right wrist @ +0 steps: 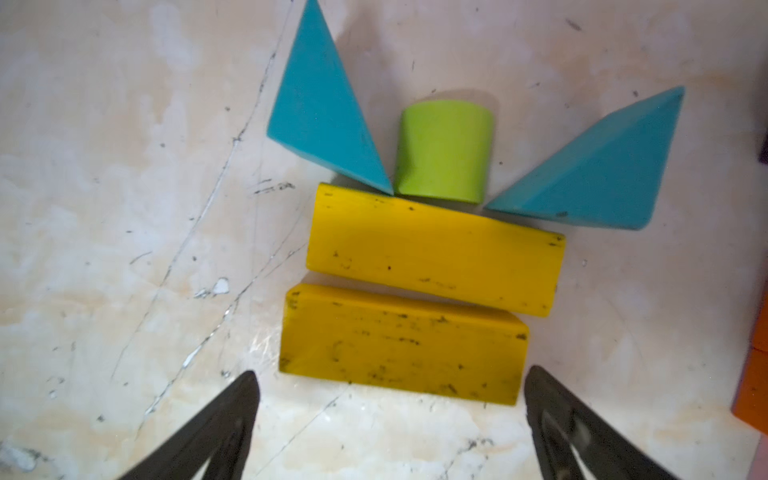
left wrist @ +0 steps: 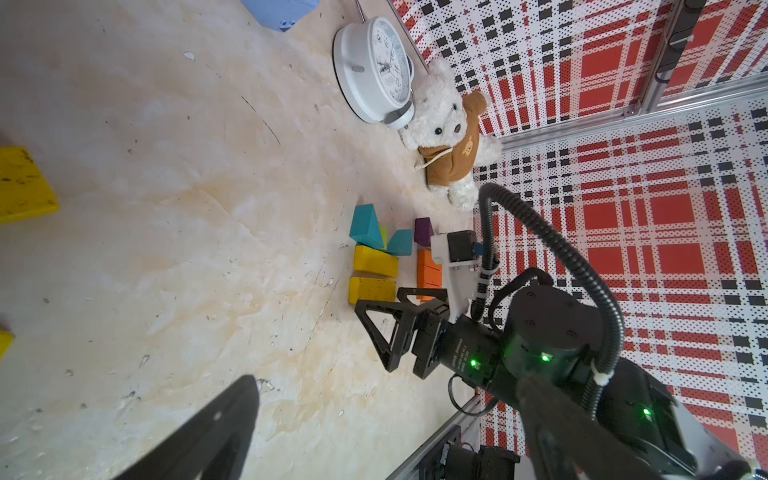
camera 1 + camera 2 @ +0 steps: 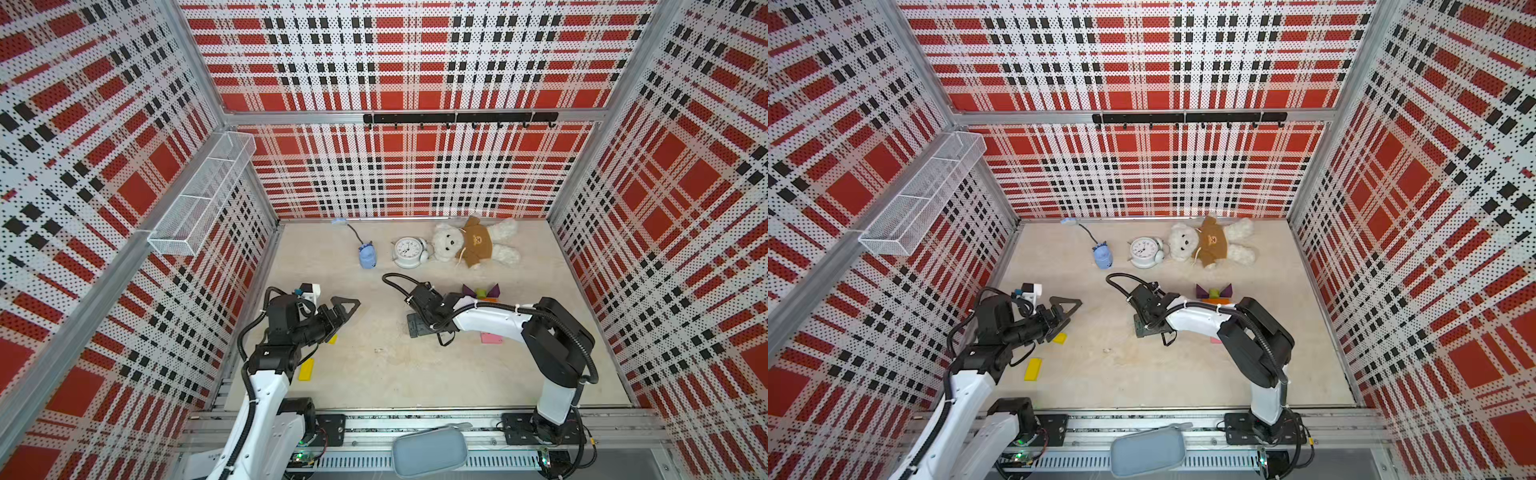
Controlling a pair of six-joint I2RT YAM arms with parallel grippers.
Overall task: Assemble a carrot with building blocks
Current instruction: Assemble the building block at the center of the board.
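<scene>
The right hand (image 1: 392,376) hangs released, jaws spread wide just short of the lower yellow bar (image 1: 403,357). That bar lies on the surface (image 1: 104,208) just beside the upper yellow bar (image 1: 436,253), below the lime-green stub (image 1: 442,151) and two teal triangles (image 1: 324,108). A careless descent or sideways drift would likely shove the bar and skew the carrot (the pieces look merely laid together). The left hand (image 3: 344,313), also released, holds nothing.
</scene>
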